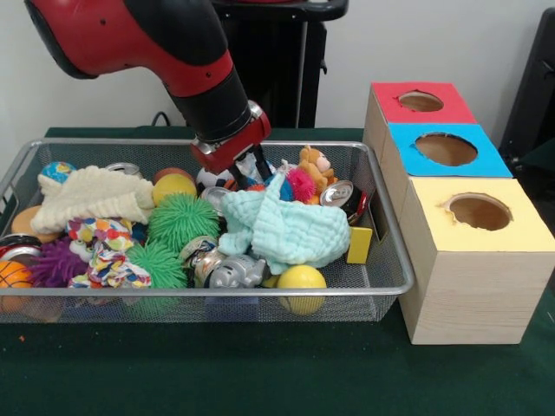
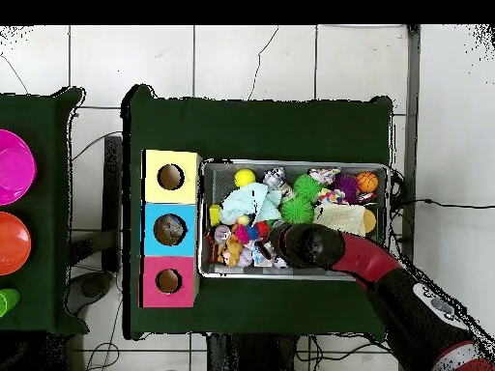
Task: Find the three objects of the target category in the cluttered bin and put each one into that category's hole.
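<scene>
A crushed clear bottle can be picked out between the gripper fingers; the gripper (image 1: 249,173) is down in the back middle of the wire-mesh bin (image 1: 381,286), its fingers buried among toys beside the mint cloth (image 1: 290,230) and orange plush toy (image 1: 314,167), so I cannot tell whether it is released or grasping anything. The blue-topped hole (image 1: 446,149) sits in the middle box just right of the bin in the front view. Judgement: lift straight up, clear the rim before traversing, and avoid snagging the cloth.
</scene>
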Robot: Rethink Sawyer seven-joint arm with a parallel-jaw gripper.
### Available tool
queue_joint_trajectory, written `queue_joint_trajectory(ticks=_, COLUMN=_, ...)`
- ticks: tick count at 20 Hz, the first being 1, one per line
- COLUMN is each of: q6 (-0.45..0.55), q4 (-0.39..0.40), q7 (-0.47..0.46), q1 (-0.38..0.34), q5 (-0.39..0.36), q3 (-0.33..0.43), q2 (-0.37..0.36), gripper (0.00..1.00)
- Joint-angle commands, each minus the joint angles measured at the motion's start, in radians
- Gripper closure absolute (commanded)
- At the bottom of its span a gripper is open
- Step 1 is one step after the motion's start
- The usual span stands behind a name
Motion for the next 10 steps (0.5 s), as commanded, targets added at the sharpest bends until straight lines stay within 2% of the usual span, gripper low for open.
queue_joint_trajectory(ticks=1, q6=-0.042, q4=-0.052, q7=0.057, q1=0.018, q5=-0.077, q3=-0.006, q2=0.034, gripper=1.00)
queue_joint_trajectory(ticks=6, q6=-0.022, q4=-0.063, q7=0.061, q1=0.021, q5=-0.063, q3=0.004, q2=0.033, gripper=1.00)
queue_joint_trajectory(ticks=10, q6=0.034, q4=-0.050, q7=0.085, q1=0.054, q5=-0.033, q3=0.011, q2=-0.058, gripper=1.00)
